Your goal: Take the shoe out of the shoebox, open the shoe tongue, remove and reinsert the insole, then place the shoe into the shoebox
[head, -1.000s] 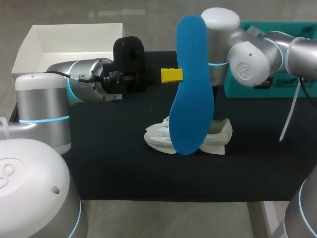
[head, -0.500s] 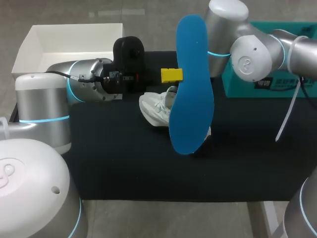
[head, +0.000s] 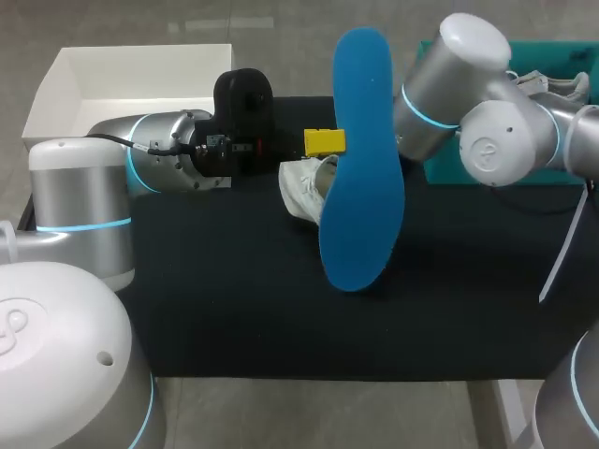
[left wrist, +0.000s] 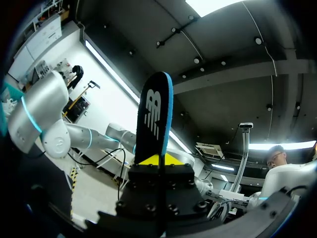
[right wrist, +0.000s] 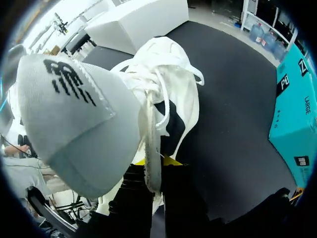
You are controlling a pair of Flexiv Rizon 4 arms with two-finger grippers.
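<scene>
My left gripper (head: 325, 141) is shut on a blue insole (head: 360, 159) and holds it upright over the mat's middle. In the left wrist view the insole (left wrist: 153, 119) stands at a slant to the camera, its dark top face showing above the left gripper (left wrist: 158, 159). The white shoe (head: 302, 190) hangs above the mat, mostly hidden behind the insole. My right gripper (right wrist: 158, 161) is shut on a thin edge of the shoe (right wrist: 171, 84), whose grey tongue (right wrist: 74, 114) is folded out toward the camera. In the head view the insole hides the right gripper.
A black mat (head: 234, 309) covers the table. The open white shoebox (head: 131, 84) stands at the back left, beyond my left arm. A teal box (head: 510, 173) sits at the back right, under my right arm; it lies beside the shoe in the right wrist view (right wrist: 292, 114).
My right arm has lifted the shoe off the mat and carried it back and to the left, behind the insole. The left arm and insole have not moved.
</scene>
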